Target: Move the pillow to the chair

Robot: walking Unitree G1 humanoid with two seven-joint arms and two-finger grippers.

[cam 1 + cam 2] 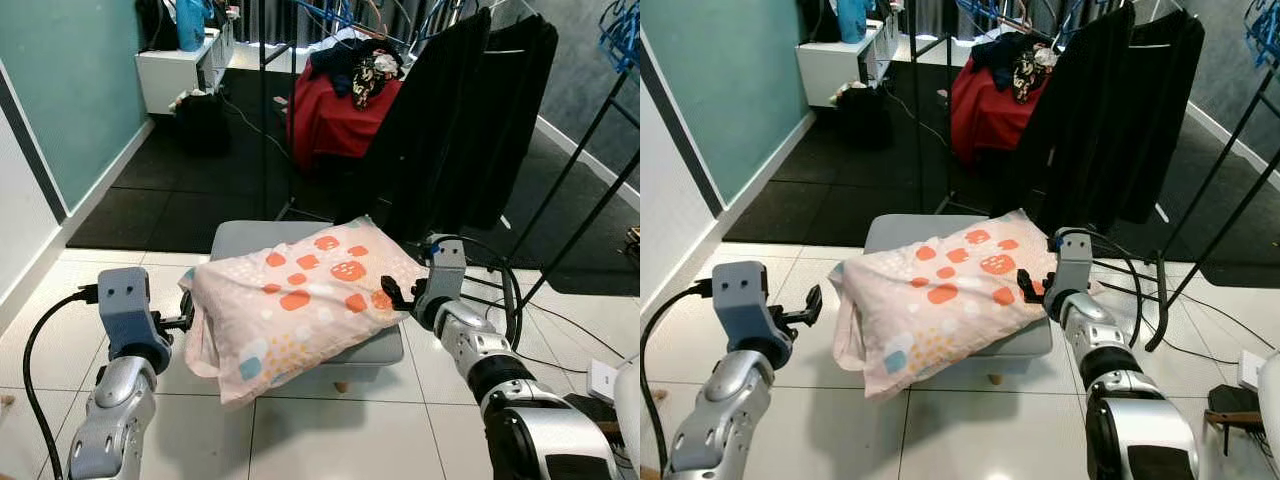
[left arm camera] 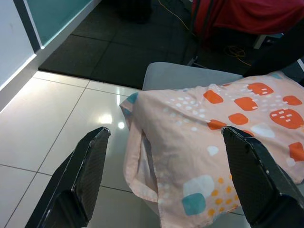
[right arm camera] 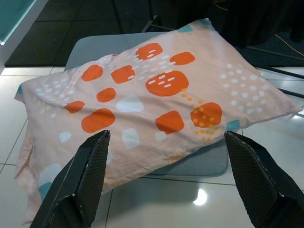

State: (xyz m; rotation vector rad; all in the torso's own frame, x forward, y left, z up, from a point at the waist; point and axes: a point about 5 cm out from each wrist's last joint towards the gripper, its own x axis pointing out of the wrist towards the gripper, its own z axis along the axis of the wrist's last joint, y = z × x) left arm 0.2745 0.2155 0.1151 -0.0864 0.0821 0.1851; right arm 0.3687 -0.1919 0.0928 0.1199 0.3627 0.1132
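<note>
The pillow [image 1: 300, 305], pale pink with orange and teal blotches, is lying across the grey padded chair [image 1: 250, 240], draped over the seat with its near corner hanging past the front edge toward the tiled floor [image 1: 330, 430]. By the look of it this is the tail end of the job, the set-down and let-go, with the load already resting on the seat. The left hand [image 1: 183, 318] sits just beside the pillow's left end, forearm reaching forward and low; the left wrist view shows its two black fingers [image 2: 88, 171] spread wide with nothing between them. Over on the other side the right hand [image 1: 393, 294] is at the pillow's right edge, arm angled inward, and its fingers [image 3: 90, 175] are likewise splayed and empty. Whether either one brushes the fabric I can't say. What's left, I'd judge, is drawing both arms back without snagging the case, and perhaps nudging that overhanging corner further onto the seat.
</note>
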